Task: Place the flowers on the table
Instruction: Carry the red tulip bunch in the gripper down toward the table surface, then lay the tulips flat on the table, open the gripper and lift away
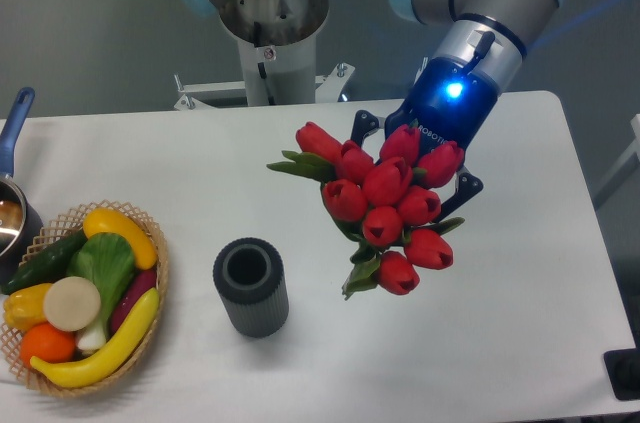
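Note:
The flowers (385,205), a bunch of red tulip buds with green leaves, hang in the air above the white table (520,273), right of the middle. My gripper (415,158) is behind and above the bunch and shut on it. Its fingers are mostly hidden by the buds; only dark finger parts show at the bunch's upper left and right. The buds point toward the camera and the stems are hidden behind them.
A dark grey cylindrical vase (250,286) stands upright left of the flowers. A wicker basket (150,243) of vegetables sits at the front left, and a pot (15,213) with a blue handle at the left edge. A black object (625,375) sits at the front right corner.

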Tool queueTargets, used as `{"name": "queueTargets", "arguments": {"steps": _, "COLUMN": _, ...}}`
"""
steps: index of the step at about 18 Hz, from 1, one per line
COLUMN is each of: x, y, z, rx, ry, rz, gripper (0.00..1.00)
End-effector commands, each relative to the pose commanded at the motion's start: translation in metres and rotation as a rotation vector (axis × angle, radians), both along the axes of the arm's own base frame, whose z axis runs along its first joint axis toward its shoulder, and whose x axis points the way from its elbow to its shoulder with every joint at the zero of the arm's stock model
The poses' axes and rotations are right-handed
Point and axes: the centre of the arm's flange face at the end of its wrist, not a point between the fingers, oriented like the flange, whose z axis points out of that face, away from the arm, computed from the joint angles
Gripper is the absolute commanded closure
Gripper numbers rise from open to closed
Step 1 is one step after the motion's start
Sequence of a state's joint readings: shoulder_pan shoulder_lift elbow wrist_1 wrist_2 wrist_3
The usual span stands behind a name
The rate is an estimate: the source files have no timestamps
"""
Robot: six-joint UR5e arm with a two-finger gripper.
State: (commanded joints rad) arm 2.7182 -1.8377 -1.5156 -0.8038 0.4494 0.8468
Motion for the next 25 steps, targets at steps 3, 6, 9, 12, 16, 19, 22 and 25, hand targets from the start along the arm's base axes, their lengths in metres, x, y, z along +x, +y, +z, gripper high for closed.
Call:
{"name": "queueTargets", "arguments": {"steps": 3, "x": -0.003, "y": -0.002, "z": -0.001, "rx": -0.043, "ry": 0.029, "rz": 0.031, "gripper": 0.51}}
{"name": "queueTargets", "arguments": {"steps": 6, "x": -0.004, "y": -0.006, "z": -0.002, "rx": -0.114, "ry": 0.087, "rz": 0.075, "gripper": 0.52}}
{"name": "queueTargets", "arguments": {"steps": 9, "x": -0.005, "y": -0.01, "z": -0.015, "rx": -0.211, "ry": 0.213, "rz": 0.084, "gripper": 0.51}}
{"name": "queueTargets", "arguments": {"steps": 12, "x": -0.004, "y": -0.015, "z": -0.023, "rx": -0.276, "ry": 0.278, "rz": 0.091, "gripper": 0.52}}
{"name": "queueTargets", "arguments": {"steps": 16, "x": 0.001, "y": -0.011, "z": -0.04, "rx": -0.387, "ry": 0.363, "rz": 0.082, "gripper": 0.52}}
{"name": "queueTargets", "arguments": {"steps": 19, "x": 0.003, "y": -0.005, "z": -0.055, "rx": -0.493, "ry": 0.481, "rz": 0.039, "gripper": 0.52}}
{"name": "queueTargets", "arguments": {"steps": 22, "x": -0.001, "y": -0.007, "z": -0.069, "rx": -0.582, "ry": 0.537, "rz": -0.007, "gripper": 0.52}}
{"name": "queueTargets", "arguments": {"steps": 25, "x": -0.007, "y": -0.016, "z": -0.086, "rx": -0.719, "ry": 0.614, "rz": -0.086, "gripper": 0.52}}
